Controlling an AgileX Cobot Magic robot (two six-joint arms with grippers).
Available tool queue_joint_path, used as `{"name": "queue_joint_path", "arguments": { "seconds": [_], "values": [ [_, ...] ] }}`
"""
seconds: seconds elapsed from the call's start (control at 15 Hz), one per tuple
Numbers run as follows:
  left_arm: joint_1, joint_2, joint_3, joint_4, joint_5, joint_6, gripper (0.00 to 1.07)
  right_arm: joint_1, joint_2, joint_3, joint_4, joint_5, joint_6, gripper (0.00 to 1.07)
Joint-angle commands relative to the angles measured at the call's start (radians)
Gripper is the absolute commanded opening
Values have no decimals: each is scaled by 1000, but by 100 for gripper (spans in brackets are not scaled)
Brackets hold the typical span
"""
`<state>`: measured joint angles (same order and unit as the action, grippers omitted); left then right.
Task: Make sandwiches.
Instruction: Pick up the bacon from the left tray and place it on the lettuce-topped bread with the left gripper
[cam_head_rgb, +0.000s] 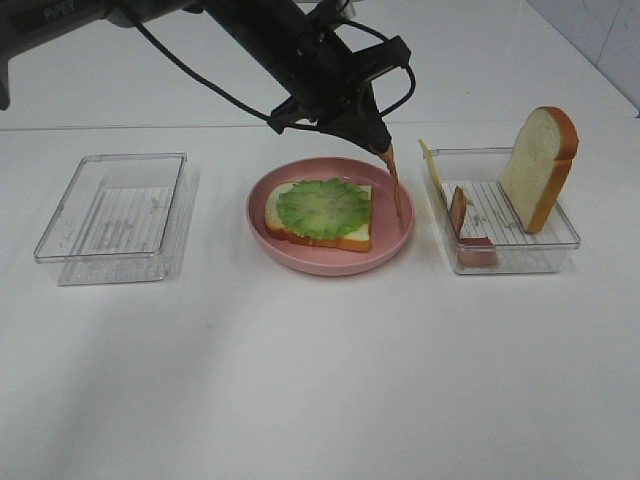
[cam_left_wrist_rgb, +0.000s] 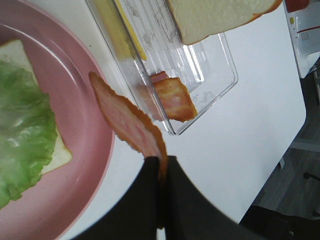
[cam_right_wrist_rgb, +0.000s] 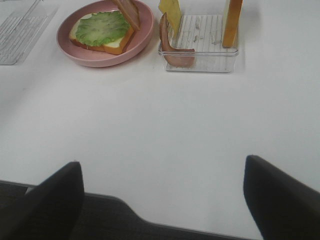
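Table (cam_head_rgb: 320, 390): white; it carries everything. The right wrist view shows mostly its bare near part.
Left arm (cam_head_rgb: 250, 30): black, reaching in from the upper left of the high view to above the plate's right side; no view shows it whole.
Left tray (cam_head_rgb: 130, 156): clear plastic, well left of the plate; the right wrist view catches only its corner.
Right tray (cam_head_rgb: 505, 262): clear plastic, just right of the plate.
Plate (cam_head_rgb: 330, 264): round and pink, between the two trays.
Bottom slice (cam_head_rgb: 355, 240): white bread with orange-brown crust, lying flat on the plate.
Lettuce leaf (cam_head_rgb: 323, 207): green, spread over that slice.
Upright slice (cam_head_rgb: 535, 165): stands on edge at the right tray's far right.
Left claw (cam_left_wrist_rgb: 161, 172): closed on the top end of the held bacon strip, seen closest in its own wrist view.
Held bacon strip (cam_left_wrist_rgb: 127, 117): hangs down over the plate's right side, beside the bread. No view shows whether its tip touches the plate.
Tray bacon strip (cam_left_wrist_rgb: 172, 97): leans in the right tray's near-left corner.
Cheese square (cam_right_wrist_rgb: 171, 12): yellow, on edge against the tray's left wall.
Right claw (cam_right_wrist_rgb: 162, 200): spread wide over bare table, gripping nothing, seen only in its own wrist view.
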<state>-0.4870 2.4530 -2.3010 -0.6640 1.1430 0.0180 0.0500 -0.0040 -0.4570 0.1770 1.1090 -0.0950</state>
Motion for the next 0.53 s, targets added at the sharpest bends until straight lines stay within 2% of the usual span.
{"name": "queue_joint_path", "arguments": {
  "seconds": [0.07, 0.13, 0.4, 0.53],
  "values": [
    [-4, 37, -8, -27, -5, -4, 0, -3, -29, 4, 4, -9, -6, 85],
    [2, 37, -7, 30, -3, -4, 0, -3, -29, 4, 4, -9, -6, 85],
    [4, 35, -7, 147, 11, -30, 0, -3, -29, 4, 4, -9, -6, 85],
    [4, 34, -7, 280, 32, -63, 0, -3, -29, 4, 4, -9, -6, 85]
  ]
}}
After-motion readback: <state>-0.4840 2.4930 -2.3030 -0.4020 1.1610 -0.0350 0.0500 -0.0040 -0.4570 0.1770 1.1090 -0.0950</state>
